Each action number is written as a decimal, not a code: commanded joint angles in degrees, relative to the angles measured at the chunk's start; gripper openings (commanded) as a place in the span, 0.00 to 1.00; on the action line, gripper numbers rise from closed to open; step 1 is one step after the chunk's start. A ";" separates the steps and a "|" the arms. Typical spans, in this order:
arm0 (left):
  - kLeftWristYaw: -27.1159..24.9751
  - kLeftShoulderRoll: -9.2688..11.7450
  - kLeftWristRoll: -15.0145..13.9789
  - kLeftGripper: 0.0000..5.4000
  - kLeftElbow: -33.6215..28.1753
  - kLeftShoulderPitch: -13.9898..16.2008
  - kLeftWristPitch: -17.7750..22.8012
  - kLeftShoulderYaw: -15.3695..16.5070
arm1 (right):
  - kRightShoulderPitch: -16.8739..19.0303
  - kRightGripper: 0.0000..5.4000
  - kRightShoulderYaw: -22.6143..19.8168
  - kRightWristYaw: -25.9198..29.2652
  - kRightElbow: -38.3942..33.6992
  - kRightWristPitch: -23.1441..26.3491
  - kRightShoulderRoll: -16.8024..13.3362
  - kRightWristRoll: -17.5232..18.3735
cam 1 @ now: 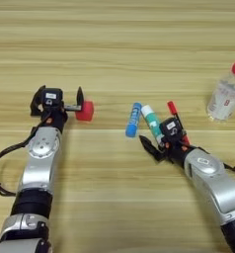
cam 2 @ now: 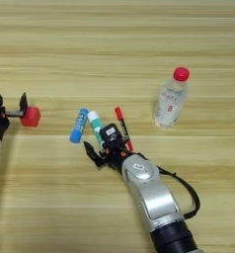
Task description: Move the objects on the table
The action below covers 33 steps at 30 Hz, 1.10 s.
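The right gripper (cam 2: 103, 144) sits low on the table (cam 2: 139, 39), right at the near end of the white-and-green tube (cam 2: 95, 122). Its fingers (cam 2: 92, 152) are spread apart with nothing held between them; one black finger points toward the far left, the other is partly hidden by the wrist body. The tube's long axis runs from far-left to near-right, with the blue capped tube (cam 2: 78, 125) lying just beside it on the left, at an angle to it, and the thin red marker (cam 2: 122, 126) just to its right, passing beside the wrist. This arm is clearly the nearer one to all three. The red-capped bottle (cam 2: 171, 98) stands upright, well apart to the far right.

The left gripper (cam 1: 58, 105) is over at the left, fingers open, with one finger (cam 1: 80, 96) close to the red cube (cam 1: 85, 111), which lies just outside the fingers on their right side rather than between them
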 commanded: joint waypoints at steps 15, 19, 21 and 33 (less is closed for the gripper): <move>-0.77 -0.44 -1.78 1.00 -1.19 -0.46 -0.04 -0.23 | 0.04 0.32 -0.90 -0.47 -0.14 -0.42 -0.09 0.16; -0.89 -0.47 -1.93 1.00 -1.27 -0.45 -0.14 -0.31 | -0.06 0.31 -1.01 -0.67 0.03 -0.44 -0.09 0.01; -0.94 -0.48 -1.97 1.00 -1.28 -0.45 -0.19 -0.32 | -0.12 0.31 -1.12 -0.79 0.11 -0.40 -0.05 0.02; -0.79 -0.61 -1.89 1.00 -1.55 -0.36 -0.10 -0.55 | -0.91 0.31 -4.76 -2.81 -1.51 -2.41 1.22 1.97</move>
